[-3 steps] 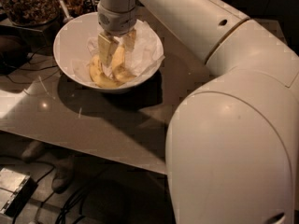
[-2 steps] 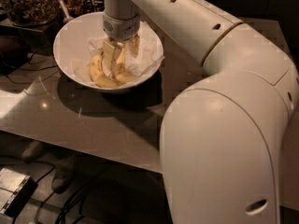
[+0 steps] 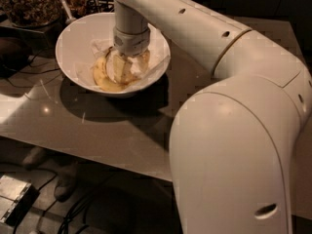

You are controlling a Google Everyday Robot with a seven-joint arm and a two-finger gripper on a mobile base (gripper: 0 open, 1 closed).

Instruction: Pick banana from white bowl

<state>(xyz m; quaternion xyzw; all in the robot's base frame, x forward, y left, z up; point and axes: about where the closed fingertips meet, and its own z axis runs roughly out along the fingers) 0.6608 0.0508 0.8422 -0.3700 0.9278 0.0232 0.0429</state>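
Note:
The white bowl (image 3: 73, 45) stands at the back left of the grey table, lined with crumpled white paper. A yellow banana (image 3: 101, 75) lies curved along the bowl's bottom, partly hidden by my gripper. My gripper (image 3: 123, 71) reaches straight down into the bowl from the white arm and sits right at the banana, just to its right and over its middle. I cannot make out whether it touches the banana.
A glass jar of brown nuts (image 3: 29, 4) stands behind the bowl at the top left, with other dark items and cables (image 3: 19, 74) beside it. The table's front edge (image 3: 73, 152) runs diagonally below the bowl. A box (image 3: 12, 196) lies on the floor.
The gripper has sunk a little deeper into the bowl, closer onto the banana. The arm's big elbow has shifted slightly. The bowl and banana have not moved.

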